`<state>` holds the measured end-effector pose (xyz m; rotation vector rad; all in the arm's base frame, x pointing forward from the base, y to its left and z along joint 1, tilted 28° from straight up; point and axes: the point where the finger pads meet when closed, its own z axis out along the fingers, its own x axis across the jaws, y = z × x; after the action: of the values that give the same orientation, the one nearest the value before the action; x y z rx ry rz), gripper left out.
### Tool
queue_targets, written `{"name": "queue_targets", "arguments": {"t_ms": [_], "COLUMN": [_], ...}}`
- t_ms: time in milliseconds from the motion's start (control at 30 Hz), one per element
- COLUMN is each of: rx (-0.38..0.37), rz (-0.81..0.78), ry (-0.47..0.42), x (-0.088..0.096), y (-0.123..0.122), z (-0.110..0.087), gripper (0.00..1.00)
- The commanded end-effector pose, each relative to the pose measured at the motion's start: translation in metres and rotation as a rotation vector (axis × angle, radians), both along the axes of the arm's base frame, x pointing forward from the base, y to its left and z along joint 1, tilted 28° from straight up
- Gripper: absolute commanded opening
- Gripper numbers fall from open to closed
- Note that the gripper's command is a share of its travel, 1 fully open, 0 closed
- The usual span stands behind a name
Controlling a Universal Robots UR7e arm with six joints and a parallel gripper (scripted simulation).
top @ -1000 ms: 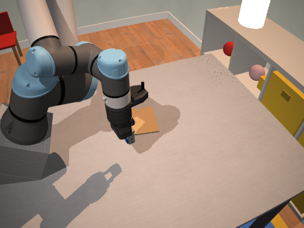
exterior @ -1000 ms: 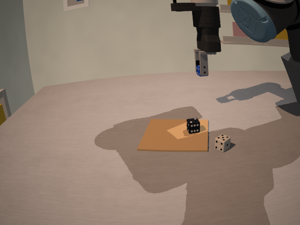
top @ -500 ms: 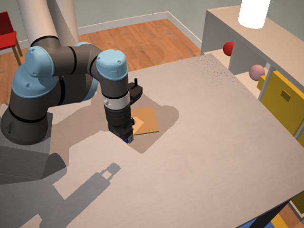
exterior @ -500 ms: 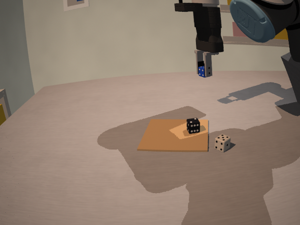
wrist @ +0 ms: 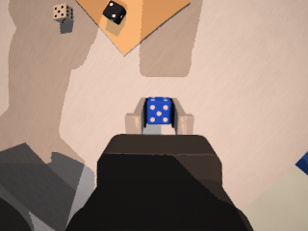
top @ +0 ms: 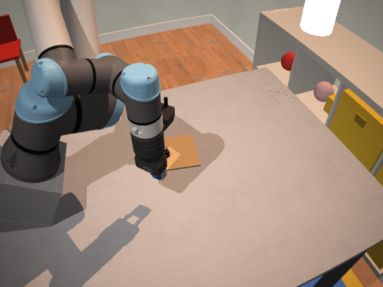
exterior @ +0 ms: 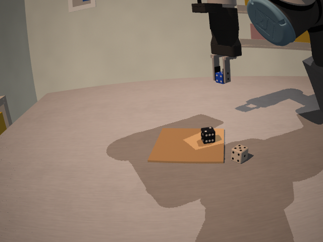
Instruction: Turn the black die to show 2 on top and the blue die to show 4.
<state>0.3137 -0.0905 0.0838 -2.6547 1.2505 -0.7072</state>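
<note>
My gripper (exterior: pixel 220 78) is shut on the blue die (exterior: pixel 219 77) and holds it high above the table, away from the mat. The blue die also shows between the fingers in the wrist view (wrist: pixel 158 112), with a five-pip face toward the camera. The black die (exterior: pixel 208 135) sits on the orange mat (exterior: pixel 187 146) near its right edge, with two pips on top; both show in the wrist view (wrist: pixel 115 12). The white die (exterior: pixel 239 153) lies on the table just right of the mat, off it, showing five pips on top.
The arm's base (top: pixel 29 154) stands at the table's left. A shelf unit (top: pixel 324 77) with a red ball (top: pixel 287 60), a pink ball (top: pixel 323 91) and yellow boxes stands beyond the table's right edge.
</note>
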Motion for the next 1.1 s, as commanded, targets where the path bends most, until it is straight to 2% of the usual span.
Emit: {"name": "queue_targets", "arguments": {"t_ms": [0,500,1067], "rx": [-0.01,-0.026,-0.012], "rz": [0.017,0.049,0.06], "ry": [0.001,0.004,-0.007], "x": [-0.0003,-0.0011,-0.0013], "y": [0.0001,0.0006,0.0009], "z": [0.0,-0.0006,-0.0017], "gripper": [0.49,0.49,0.49]}}
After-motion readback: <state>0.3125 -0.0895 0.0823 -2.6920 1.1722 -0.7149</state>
